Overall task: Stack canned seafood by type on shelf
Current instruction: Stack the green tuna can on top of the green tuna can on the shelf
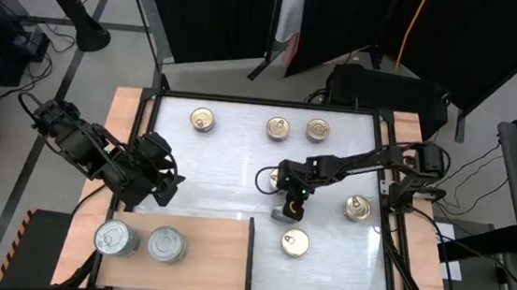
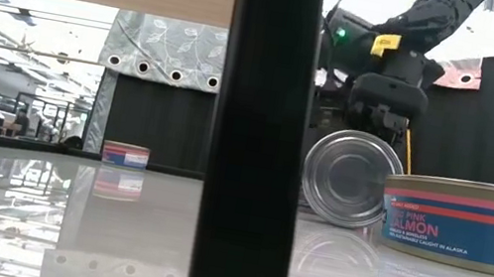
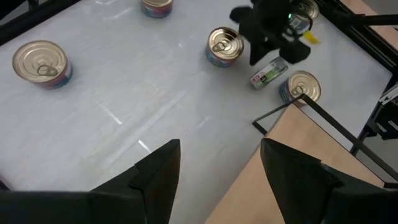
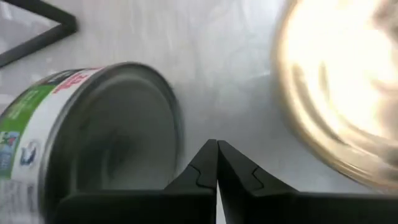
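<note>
**Tins: two on the shelf, seven on the white table**

The tins are spread out: two silver-lidded tins (image 1: 116, 239) lie side by side on the shelf (image 1: 211, 254), at the table's near left corner. Six gold-lidded tins (image 1: 203, 119) lie flat on the table (image 1: 228, 171). A seventh, the tipped tin (image 2: 351, 178), stands on its edge, as the low view shows. The right gripper (image 1: 284, 202), fingers shut and empty, sits just beside it. The left gripper (image 1: 166, 186), open and empty, hovers by the shelf's far edge
</note>
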You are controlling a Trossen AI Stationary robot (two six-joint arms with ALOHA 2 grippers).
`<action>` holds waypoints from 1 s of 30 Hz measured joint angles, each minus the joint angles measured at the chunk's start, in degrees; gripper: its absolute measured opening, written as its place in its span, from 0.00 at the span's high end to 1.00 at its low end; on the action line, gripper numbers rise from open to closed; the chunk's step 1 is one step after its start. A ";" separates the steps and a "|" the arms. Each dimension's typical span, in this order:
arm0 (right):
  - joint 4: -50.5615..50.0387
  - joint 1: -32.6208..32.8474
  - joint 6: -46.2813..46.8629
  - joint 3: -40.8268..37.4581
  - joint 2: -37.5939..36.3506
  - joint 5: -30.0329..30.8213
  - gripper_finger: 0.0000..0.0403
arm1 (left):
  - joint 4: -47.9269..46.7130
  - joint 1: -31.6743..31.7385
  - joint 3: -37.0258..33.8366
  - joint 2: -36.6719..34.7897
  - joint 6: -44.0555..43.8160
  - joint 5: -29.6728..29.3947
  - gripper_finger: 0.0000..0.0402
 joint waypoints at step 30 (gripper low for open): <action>-1.46 13.54 4.30 0.22 -9.87 14.44 0.17 | 0.02 0.02 0.00 0.00 0.09 -4.46 0.43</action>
